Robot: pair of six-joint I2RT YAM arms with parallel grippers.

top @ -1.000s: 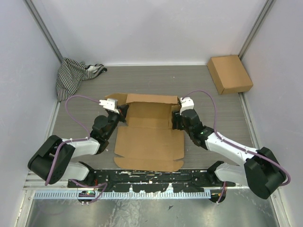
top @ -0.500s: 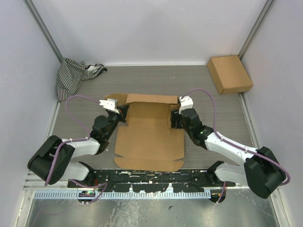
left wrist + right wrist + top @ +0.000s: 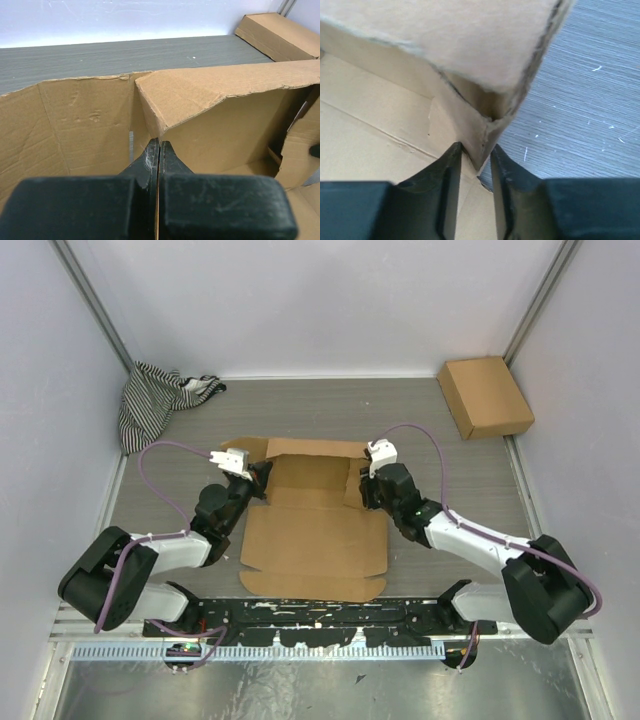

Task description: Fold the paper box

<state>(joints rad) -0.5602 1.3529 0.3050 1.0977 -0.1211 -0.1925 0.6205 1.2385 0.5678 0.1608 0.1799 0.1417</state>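
Standing partly raised at the middle of the table (image 3: 420, 420), the paper box (image 3: 315, 535) is seen with its far wall upright, while the near panels lie flat towards the arm bases. The left gripper (image 3: 262, 476) is pressed fully closed on a thin cardboard panel at the far-left corner. From the left wrist view this is judged to keep the side flap upright against the far wall.

At the far-right corner, the right gripper (image 3: 362, 488) is set astride the lower corner of the opposite side flap. Its fingers (image 3: 451, 160) stand apart, with the cardboard edge between them and a dark gap visible on one side. A firm pinch is therefore not shown. The placement suggests that this flap is to be pinched and raised like the other one.

A striped cloth (image 3: 160, 400) lies bunched in the far-left corner, and a smaller closed cardboard box (image 3: 486, 396) sits in the far-right corner, both well apart from the work. Nothing is seen between the grippers and the flaps. The flat near panels lie close to both forearms, which could be brushed when those panels are lifted.
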